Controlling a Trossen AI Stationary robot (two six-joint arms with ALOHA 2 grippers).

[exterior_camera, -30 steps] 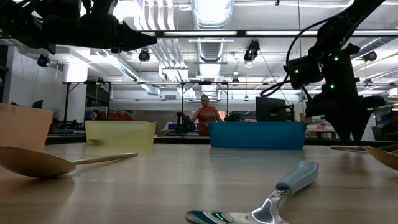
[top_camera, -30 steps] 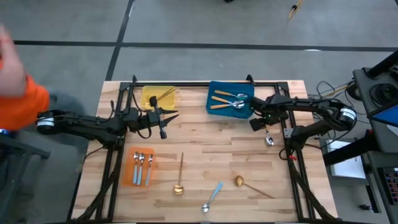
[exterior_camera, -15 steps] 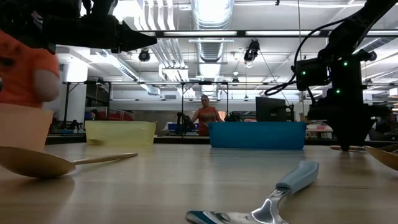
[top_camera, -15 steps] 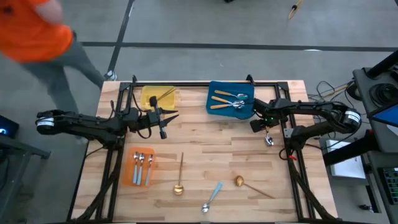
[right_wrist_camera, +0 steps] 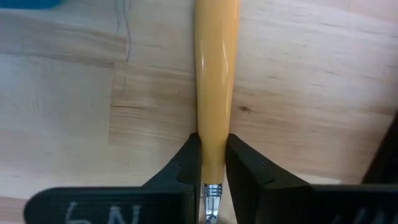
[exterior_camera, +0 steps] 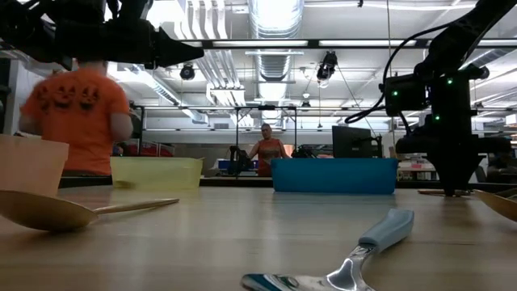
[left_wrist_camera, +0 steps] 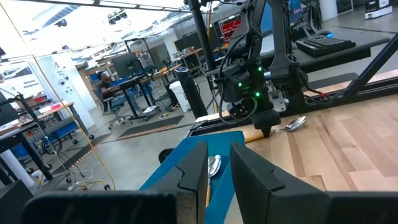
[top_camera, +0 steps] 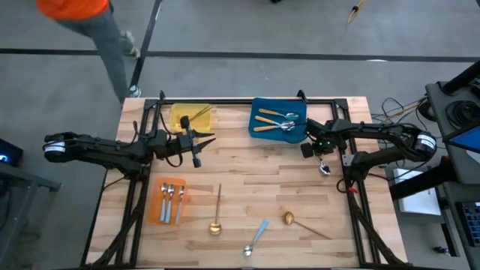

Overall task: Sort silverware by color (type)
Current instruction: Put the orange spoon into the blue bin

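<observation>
We read the right pincer (right_wrist_camera: 211, 163) as clamped on the orange-handled spoon (right_wrist_camera: 212, 81) lying on the bench (top_camera: 247, 180); next, lift toward the blue tray (top_camera: 278, 118), probably; left pincer (left_wrist_camera: 214, 171) narrow, empty.

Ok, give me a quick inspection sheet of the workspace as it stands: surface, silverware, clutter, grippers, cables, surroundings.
Surface: wooden table, framed by black rails.
Job's things: orange-handled spoons in blue tray; blue-handled spoons in orange tray; gold piece in yellow tray; two gold spoons and a blue-handled spoon loose on the table.
Clutter: nothing seen.
Grippers: right gripper shut on orange-handled spoon lying on the table; left gripper slightly open, empty, by the yellow tray.
Cables: loose bundle off the table's right edge.
Surroundings: person in orange shirt walking past.
</observation>
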